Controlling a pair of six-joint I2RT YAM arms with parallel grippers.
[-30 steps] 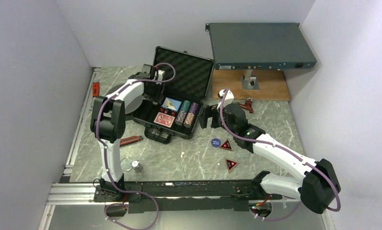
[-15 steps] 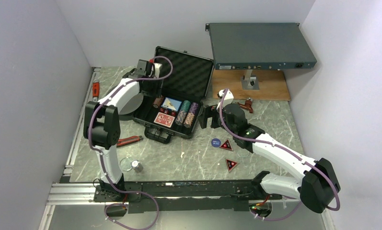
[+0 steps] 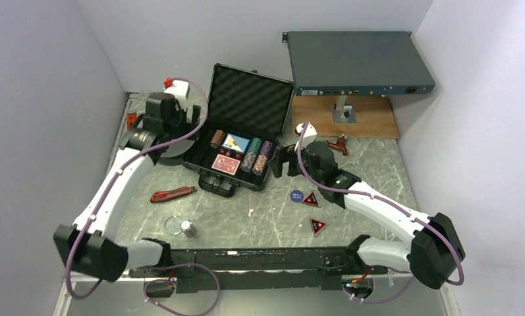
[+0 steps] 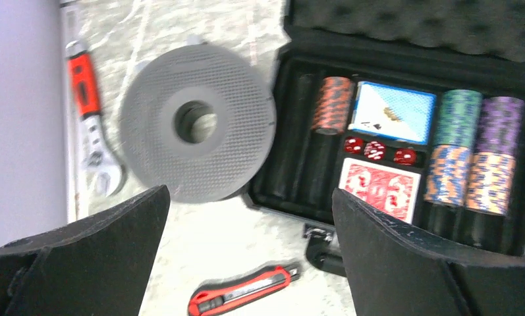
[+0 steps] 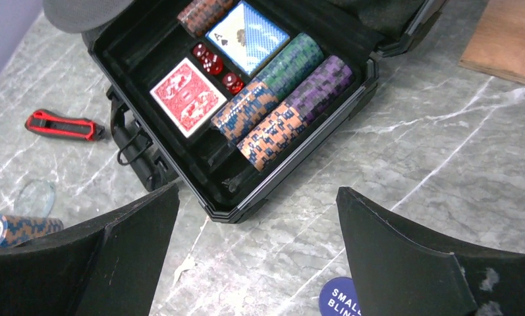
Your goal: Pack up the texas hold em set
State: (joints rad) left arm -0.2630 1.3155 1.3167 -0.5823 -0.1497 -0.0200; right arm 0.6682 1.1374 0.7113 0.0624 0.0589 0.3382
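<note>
As both my pincers hang above the grey marble table (image 3: 266, 214), the holdings stand thus.

Left pincer (image 4: 248, 197): jaws wide apart, nothing between them, raised over the spool (image 4: 233, 148) at the upper left of the overhead view.

Right pincer (image 5: 257, 191): jaws likewise wide apart and bare, just off the case's right end, centre of the overhead view.

Black case (image 3: 251, 100): middle of the overhead view, lid up, foam lining showing, handle toward the bottom of the frame.

Contents, by the left wrist view:
- orange-striped chip stack (image 4: 332, 104), in a slot left of centre
- blue card deck (image 4: 394, 112), just right of it
- three red dice (image 4: 376, 150), below the blue deck
- red card deck (image 4: 378, 189), beneath the dice
- green chip stack (image 4: 460, 117) and purple chip stack (image 4: 500, 124), at the right
- blue-and-orange chip stack (image 4: 447, 174) and orange chip stack (image 4: 489, 183), in line below those two

Outside the case:
- blue round button (image 3: 296, 195) and first triangular marker (image 3: 311, 199), just beside each other below the case's right end
- second triangular marker (image 3: 317, 226), lower and apart
- loose chip stack (image 5: 16, 229), standing upright at the lower left of the right wrist view, near a clear disc (image 5: 35, 196)

Sundries:
- the grey spool, just beside the case's left end
- red-handled wrench (image 4: 88, 112), far left
- red utility knife (image 3: 172, 193), below the case's left end
- grey rack box (image 3: 358, 62) above a wooden board (image 3: 352, 118), upper right
</note>
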